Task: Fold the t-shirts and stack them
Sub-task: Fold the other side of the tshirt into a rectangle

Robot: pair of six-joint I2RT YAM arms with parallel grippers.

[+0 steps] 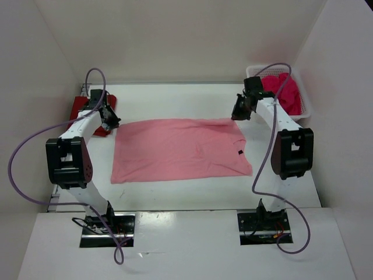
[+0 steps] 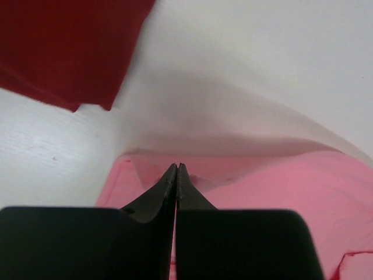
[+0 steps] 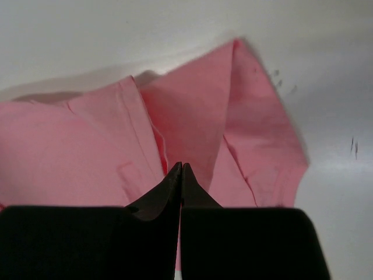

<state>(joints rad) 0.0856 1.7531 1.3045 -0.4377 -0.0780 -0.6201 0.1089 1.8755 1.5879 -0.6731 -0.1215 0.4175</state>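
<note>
White table, pink shirt; magenta shirt in basket only from overhead.

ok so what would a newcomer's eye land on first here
The pink shirt spread flat mid-table, with the left gripper and right gripper shut on its far corners. Next, the red shirt folded at far left and the magenta shirt heaped in the basket at far right.

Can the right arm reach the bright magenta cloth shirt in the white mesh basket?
Likely yes: that basket is close, nothing between, though the right gripper is shut on the light pink cloth t-shirt.
</note>
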